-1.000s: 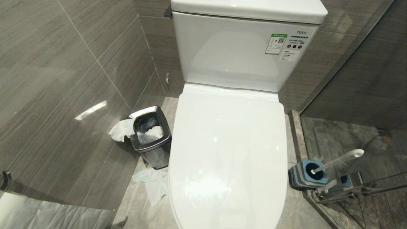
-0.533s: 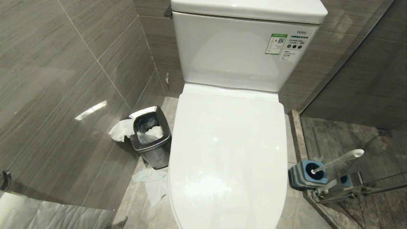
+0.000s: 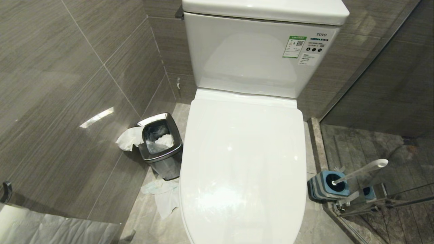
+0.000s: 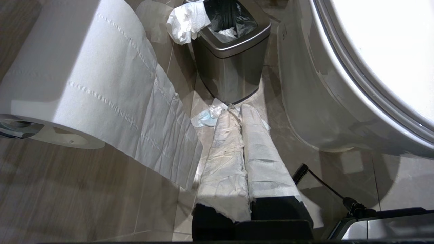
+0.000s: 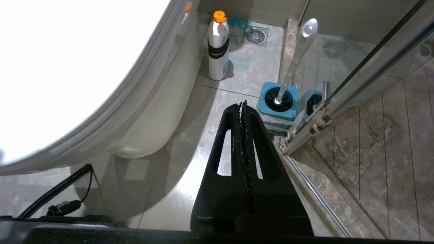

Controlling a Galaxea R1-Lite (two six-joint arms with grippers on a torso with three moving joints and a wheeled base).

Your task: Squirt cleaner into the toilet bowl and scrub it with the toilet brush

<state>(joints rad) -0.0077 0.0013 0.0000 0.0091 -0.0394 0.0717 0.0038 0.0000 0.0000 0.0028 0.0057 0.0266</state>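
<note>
White porcelain toilet bowl (image 3: 242,162), lid down, fills the aisle between steel bin (image 3: 159,145) and glass partition (image 5: 376,67). The toilet brush (image 5: 296,54) stands in its blue holder (image 5: 278,105). Left gripper (image 4: 241,112), paper-wrapped, and right gripper (image 5: 242,106) hang pressed together, empty.

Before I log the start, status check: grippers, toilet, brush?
Left gripper and right gripper shut, empty, low beside glossy white ceramic toilet bowl. Lid down, blocking basin. White-handled toilet brush parked in blue-topped holder.
</note>
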